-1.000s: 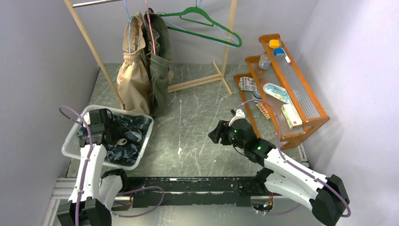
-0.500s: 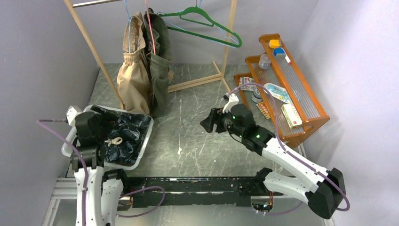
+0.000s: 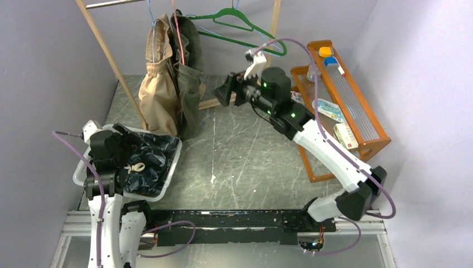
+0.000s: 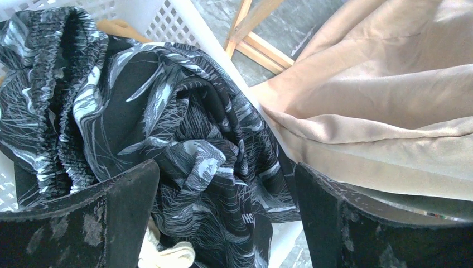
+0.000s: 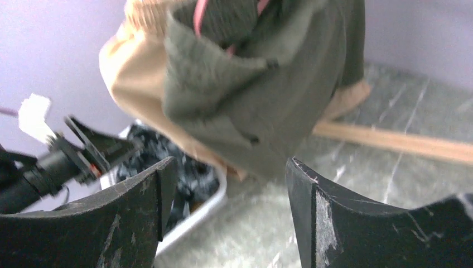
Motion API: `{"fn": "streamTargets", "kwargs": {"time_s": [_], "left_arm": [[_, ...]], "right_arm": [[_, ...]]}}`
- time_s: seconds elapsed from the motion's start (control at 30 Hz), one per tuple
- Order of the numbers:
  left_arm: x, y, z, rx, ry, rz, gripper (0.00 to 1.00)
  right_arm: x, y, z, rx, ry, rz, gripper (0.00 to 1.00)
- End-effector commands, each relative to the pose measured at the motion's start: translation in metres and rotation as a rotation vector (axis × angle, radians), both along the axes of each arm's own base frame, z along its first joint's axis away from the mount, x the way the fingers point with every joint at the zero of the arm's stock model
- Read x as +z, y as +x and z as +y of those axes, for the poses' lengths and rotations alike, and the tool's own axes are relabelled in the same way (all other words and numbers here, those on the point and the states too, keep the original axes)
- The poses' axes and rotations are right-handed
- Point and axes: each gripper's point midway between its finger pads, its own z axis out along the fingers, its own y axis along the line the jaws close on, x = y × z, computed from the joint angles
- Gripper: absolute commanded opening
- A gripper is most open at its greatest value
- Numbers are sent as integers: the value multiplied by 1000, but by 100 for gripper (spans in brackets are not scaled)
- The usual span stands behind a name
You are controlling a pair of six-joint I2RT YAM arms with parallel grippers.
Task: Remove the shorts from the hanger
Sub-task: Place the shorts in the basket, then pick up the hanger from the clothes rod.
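**While 2 pairs hang, 1 lies in the basket**

Seen from above, the left gripper [image 3: 124, 142] hovers at the left of the frame over a white basket [image 3: 172, 170], jaws apart and holding nothing. Dark patterned shorts [image 3: 149, 162] lie crumpled in that basket. At upper left, beige shorts [image 3: 158, 95] hang from a blue hanger [image 3: 150, 22] and olive shorts [image 3: 189, 89] from a pink one [image 3: 177, 28], side by side and touching, on a wooden rack [image 3: 111, 61]. A bare green hanger [image 3: 245, 30] hangs further right on the same rack. The right gripper [image 3: 223, 96], upper centre, points left towards the olive pair, near it but apart, jaws open. An orange shelf [image 3: 357, 111] stands at the right of the grey table [image 3: 234, 156].

From the left wrist, both black fingers [image 4: 106, 223] sit at the bottom corners, wide apart, with the dark patterned fabric below the gap. A strip of tan fabric [image 4: 114, 27] shows at upper left (what it belongs to I cannot tell). The beige pair fills the right side, outside the basket wall.

From the right wrist, the view is blurred. Its 2 fingers [image 5: 128, 223] stand apart, nothing between them. The olive pair hangs beyond the gap at upper centre, the beige one behind it to the left, the basket at lower left.
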Motion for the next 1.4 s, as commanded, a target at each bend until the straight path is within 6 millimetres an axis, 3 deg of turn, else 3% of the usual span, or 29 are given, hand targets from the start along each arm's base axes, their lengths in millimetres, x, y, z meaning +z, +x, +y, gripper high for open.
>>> {"fn": "streamTargets", "kwargs": {"time_s": [0.0, 0.27, 0.3, 0.37, 0.57, 0.7, 0.87, 1.07, 1.2, 1.37], "left_arm": [[12, 9, -6, -82, 33, -19, 94], [20, 0, 9, -25, 108, -26, 95], [20, 1, 8, -28, 111, -35, 95], [19, 0, 10, -21, 120, -36, 95], [13, 1, 14, -16, 135, 3, 95], [8, 2, 13, -27, 125, 43, 95], [5, 2, 14, -24, 128, 49, 95], [3, 3, 12, -35, 126, 54, 94], [2, 5, 11, -44, 122, 65, 94], [-1, 6, 11, -47, 119, 74, 93]], "right_arm": [[45, 19, 20, 11, 7, -92, 74], [78, 45, 85, 63, -50, -171, 76], [89, 47, 88, 44, -42, -199, 77], [88, 58, 96, -10, -74, -233, 79], [80, 97, 96, -202, -156, -316, 81], [54, 117, 115, -201, -213, -333, 78], [47, 118, 128, -164, -196, -342, 75], [43, 131, 125, -239, -217, -349, 57], [37, 132, 121, -258, -222, -357, 28], [42, 133, 120, -272, -230, -359, 17]]}}
